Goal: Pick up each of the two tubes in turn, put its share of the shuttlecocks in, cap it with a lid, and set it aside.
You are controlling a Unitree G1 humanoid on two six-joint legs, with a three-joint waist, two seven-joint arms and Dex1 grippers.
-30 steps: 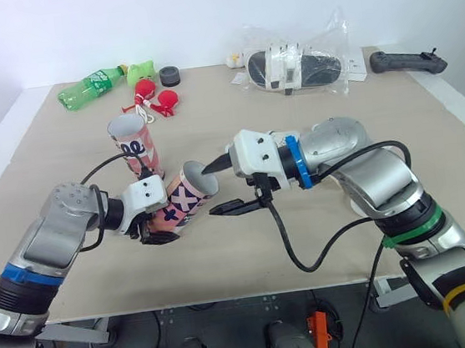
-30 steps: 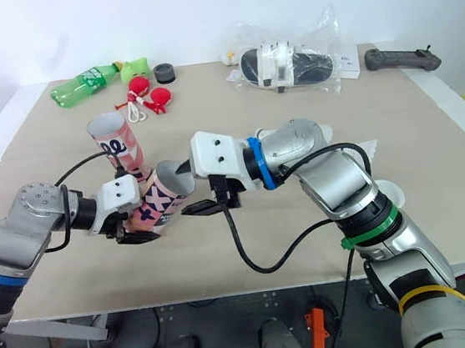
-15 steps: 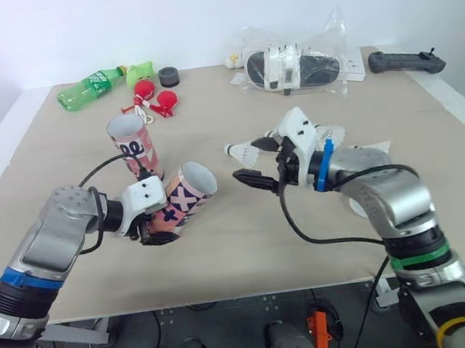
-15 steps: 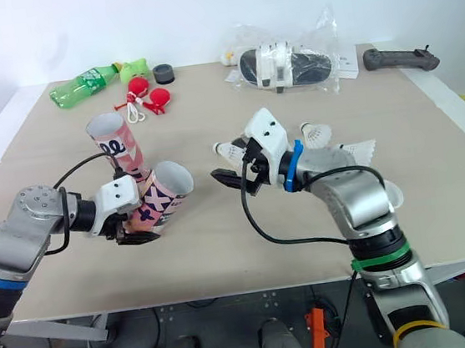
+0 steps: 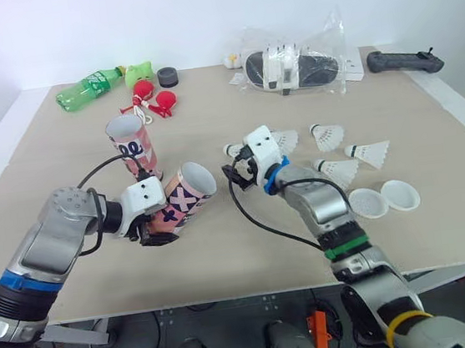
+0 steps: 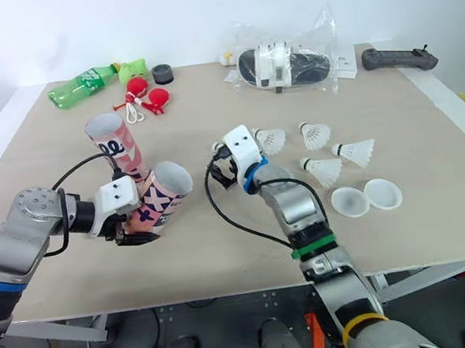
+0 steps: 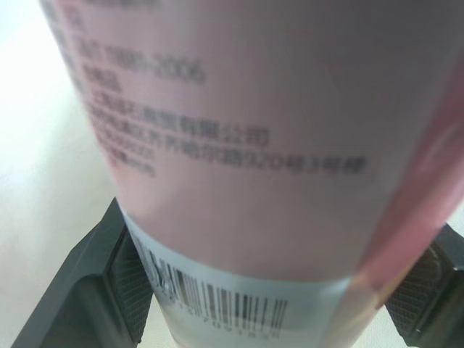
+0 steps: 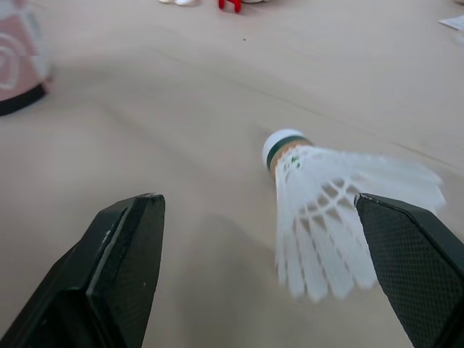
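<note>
My left gripper (image 5: 151,230) is shut on a pink tube (image 5: 183,198), held tilted just above the table with its open mouth toward the right; its fingers (image 7: 109,286) clamp the tube's barcoded end (image 7: 239,217). A second pink tube (image 5: 133,146) stands upright behind it. My right gripper (image 5: 234,172) is open, low over the table right of the held tube's mouth. A white shuttlecock (image 8: 319,196) lies on the table between its fingers (image 8: 116,268). Several more shuttlecocks (image 5: 327,136) lie to the right. Two white lids (image 5: 368,202) (image 5: 401,194) sit near the front right.
At the back of the table lie a green bottle (image 5: 92,85), a red toy (image 5: 157,100), a black roll (image 5: 170,75), a clear plastic bag with a black and white item (image 5: 296,64) and a black handset (image 5: 405,62).
My right gripper has pulled back from the held tube's mouth, swung round and dropped low by a shuttlecock, uncovering the shuttlecocks and lids. The left gripper and its tube have stayed put.
</note>
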